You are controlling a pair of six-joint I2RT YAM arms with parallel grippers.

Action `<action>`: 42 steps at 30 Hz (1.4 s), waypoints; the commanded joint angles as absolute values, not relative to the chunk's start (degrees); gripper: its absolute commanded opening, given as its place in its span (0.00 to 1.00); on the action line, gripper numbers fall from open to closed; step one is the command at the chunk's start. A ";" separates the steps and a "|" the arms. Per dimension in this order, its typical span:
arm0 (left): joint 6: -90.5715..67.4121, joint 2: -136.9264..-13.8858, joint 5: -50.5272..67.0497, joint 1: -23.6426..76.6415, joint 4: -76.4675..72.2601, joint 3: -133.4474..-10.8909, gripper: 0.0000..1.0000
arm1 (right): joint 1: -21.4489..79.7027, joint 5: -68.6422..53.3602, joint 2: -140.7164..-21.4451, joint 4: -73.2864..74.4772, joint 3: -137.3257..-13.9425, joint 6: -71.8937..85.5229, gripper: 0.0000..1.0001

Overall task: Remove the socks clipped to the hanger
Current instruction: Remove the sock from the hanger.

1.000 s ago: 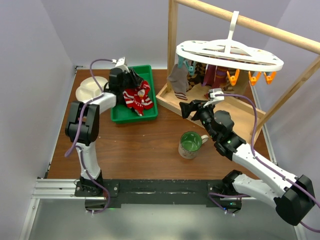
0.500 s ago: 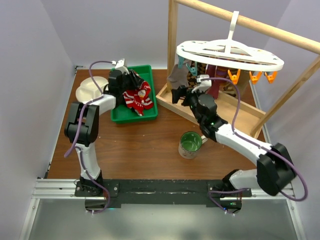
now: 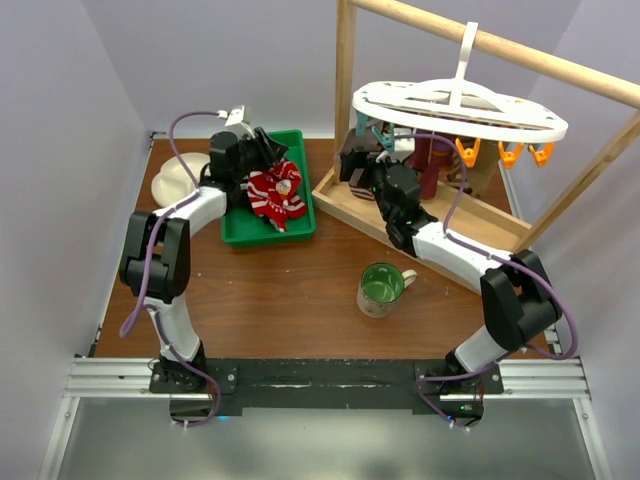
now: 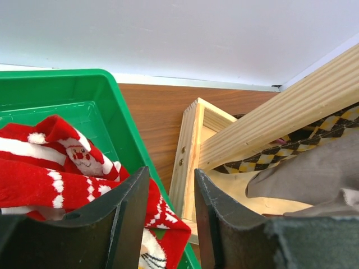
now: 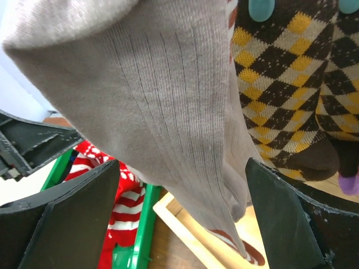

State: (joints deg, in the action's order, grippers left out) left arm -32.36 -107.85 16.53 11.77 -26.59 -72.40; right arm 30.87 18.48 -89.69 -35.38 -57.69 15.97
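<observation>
reaching up from beside the mug (image 3: 380,288), the right arm has swung in under the hanger (image 3: 548,128) within the last second. its right gripper (image 5: 182,190) has spread its jaws fully on the way. they now stand wide on either side of the grey ribbed sock (image 5: 162,101), which hangs between them, not yet pinched. that sock is still clipped at the rim, beside the brown-and-cream checkered sock (image 5: 280,73) under a teal clip (image 5: 261,8). we judge the next removal is set up: the jaws need only shut on the fabric and pull down.

the left gripper (image 4: 171,182) has shifted only slightly and hovers over the green bin (image 3: 232,232). its fingers are partly apart, and we see nothing held between them.

containers — the green bin holds a red-and-white santa sock (image 4: 50,162), lying crumpled against its right wall, so at least one sock is already off. the wooden tray (image 4: 188,145) at the foot of the frame sits under the hanging socks; whether their toes touch its floor we cannot tell. the mug shows a bare green inside. a maroon sock (image 3: 437,150) also remains on the hanger, near the orange clips (image 3: 466,153).
</observation>
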 commanded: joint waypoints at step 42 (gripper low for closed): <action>-30.06 -84.11 32.86 23.73 -38.75 -61.00 0.46 | 30.15 4.48 -68.56 -29.36 -46.32 17.58 0.00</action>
State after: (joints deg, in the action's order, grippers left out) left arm -31.99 -86.04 26.61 22.33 -33.87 -61.54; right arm 30.30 6.22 -70.50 -29.56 -46.33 17.17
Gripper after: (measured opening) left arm 0.459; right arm 0.015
